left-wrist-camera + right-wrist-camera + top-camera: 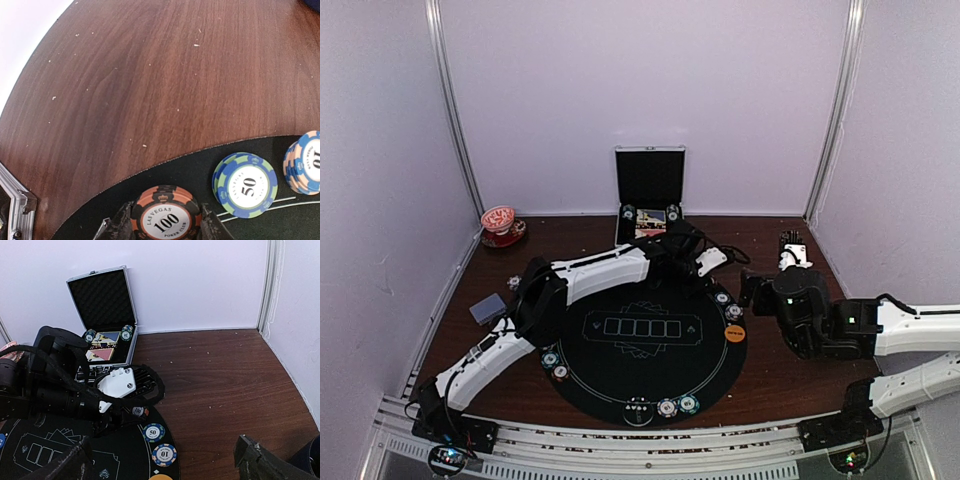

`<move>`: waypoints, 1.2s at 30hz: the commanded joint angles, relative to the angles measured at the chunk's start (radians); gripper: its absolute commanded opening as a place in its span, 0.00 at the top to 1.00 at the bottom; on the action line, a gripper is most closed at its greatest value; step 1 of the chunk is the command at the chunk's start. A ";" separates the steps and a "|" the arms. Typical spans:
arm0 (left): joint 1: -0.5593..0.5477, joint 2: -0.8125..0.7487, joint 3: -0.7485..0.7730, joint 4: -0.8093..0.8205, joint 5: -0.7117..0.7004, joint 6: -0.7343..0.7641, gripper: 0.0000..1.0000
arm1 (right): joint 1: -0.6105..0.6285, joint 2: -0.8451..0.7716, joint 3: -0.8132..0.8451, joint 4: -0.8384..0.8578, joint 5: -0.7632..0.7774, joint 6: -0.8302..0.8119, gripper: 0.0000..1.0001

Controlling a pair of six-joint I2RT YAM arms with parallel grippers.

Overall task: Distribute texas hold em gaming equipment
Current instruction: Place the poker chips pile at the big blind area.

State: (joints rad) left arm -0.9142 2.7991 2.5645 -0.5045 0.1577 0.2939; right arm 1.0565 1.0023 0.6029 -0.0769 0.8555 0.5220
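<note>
Left gripper (165, 227): jaws closed on a stack of orange-and-black 100 chips (166, 207), which stands on the black round mat (200, 165) close to its edge. Just right of those jaws sits a blue-and-green 50 stack (246, 185), and beyond it a 10 stack (305, 162), the two apart. Right gripper (161, 452): jaws spread wide, nothing between them. Well ahead and to their left stands the open silver case (102, 300).

Soft, even light, faint shadows; wrist views bow at the edges, the right tool (162, 460) blurred.
</note>
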 commanded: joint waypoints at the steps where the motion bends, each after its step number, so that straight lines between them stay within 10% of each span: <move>1: 0.002 0.026 0.040 0.042 0.002 0.007 0.65 | 0.005 -0.014 -0.013 0.012 -0.001 -0.007 0.00; 36: -0.011 -0.160 -0.180 0.021 -0.014 0.016 0.39 | 0.005 -0.014 -0.014 0.012 0.000 -0.011 0.00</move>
State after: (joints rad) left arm -0.9165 2.7365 2.4485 -0.4950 0.1524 0.2966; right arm 1.0565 1.0019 0.6029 -0.0738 0.8524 0.5198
